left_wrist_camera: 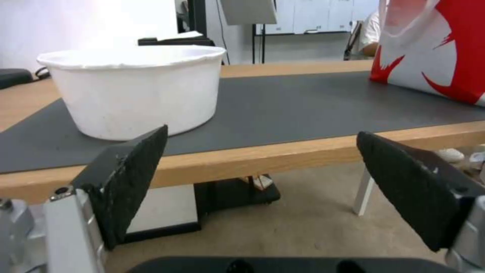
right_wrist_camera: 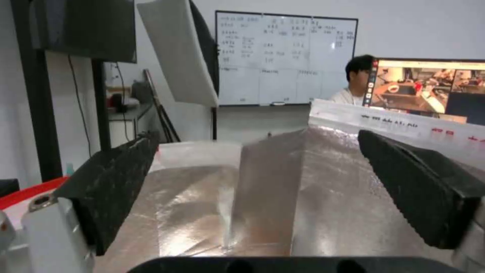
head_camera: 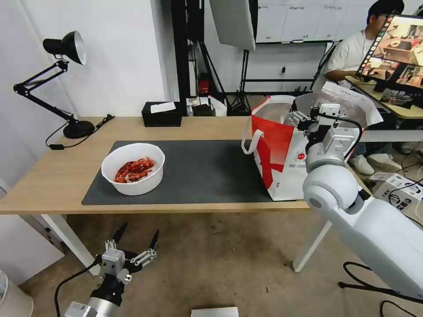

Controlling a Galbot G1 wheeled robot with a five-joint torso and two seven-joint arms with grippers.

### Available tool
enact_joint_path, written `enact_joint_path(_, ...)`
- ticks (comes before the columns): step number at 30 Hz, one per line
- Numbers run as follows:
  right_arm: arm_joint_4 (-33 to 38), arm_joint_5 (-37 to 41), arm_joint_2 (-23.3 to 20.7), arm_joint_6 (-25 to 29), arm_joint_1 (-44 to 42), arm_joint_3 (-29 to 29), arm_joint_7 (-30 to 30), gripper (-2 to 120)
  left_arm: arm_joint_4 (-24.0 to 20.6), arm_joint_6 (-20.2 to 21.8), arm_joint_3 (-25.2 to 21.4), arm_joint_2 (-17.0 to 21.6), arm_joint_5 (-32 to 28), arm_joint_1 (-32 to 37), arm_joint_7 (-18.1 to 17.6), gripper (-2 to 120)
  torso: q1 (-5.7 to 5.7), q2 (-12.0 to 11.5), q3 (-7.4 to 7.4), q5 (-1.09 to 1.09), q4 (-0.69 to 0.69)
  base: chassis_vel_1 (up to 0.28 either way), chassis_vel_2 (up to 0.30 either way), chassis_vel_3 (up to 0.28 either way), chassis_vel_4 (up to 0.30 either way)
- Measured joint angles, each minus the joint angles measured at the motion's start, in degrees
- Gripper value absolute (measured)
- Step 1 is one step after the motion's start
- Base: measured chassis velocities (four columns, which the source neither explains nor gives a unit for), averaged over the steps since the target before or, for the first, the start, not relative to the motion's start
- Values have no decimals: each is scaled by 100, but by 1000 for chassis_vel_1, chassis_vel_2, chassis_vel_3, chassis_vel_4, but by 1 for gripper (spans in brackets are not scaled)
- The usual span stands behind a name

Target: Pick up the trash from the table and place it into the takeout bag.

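Bowl (head_camera: 133,169) of red crayfish shells sits on the dark mat's (head_camera: 207,171) left part, on the desk (head_camera: 53,176). The takeout bag (head_camera: 282,149) stands at the mat's right end. Behind are a black tissue box (head_camera: 162,114) and a desk lamp (head_camera: 66,79). The right hand (head_camera: 304,118) hovers over the bag's mouth, open and empty — its wrist view shows the silver foil lining (right_wrist_camera: 263,197). The left hand (head_camera: 134,240) is in front of the desk edge, fingers spread — its wrist view faces the bowl's side.
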Motion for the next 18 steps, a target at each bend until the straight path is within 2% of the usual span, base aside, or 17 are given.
enact_joint_path(5,17,-28,-14,86,-97,52,-63,100,-7,3,-23,-1,-44,-27,0,100,0,0,0,0,0,0,0,0,0)
enact_joint_path(9,82,-129,-45,408,-216,155,-366,100,-7,5,-28,1,-58,-31,-1,100,0,0,0,0,0,0,0,0,0)
enact_joint_path(16,596,-473,-182,1457,-833,531,-1588,100,-9,16,8,-10,-59,-44,-1,100,0,0,0,0,0,0,0,0,0)
enact_joint_path(18,694,-484,-210,1568,-963,603,-1738,100,-9,18,11,-12,-60,-44,-1,100,0,0,0,-1,0,0,0,0,0)
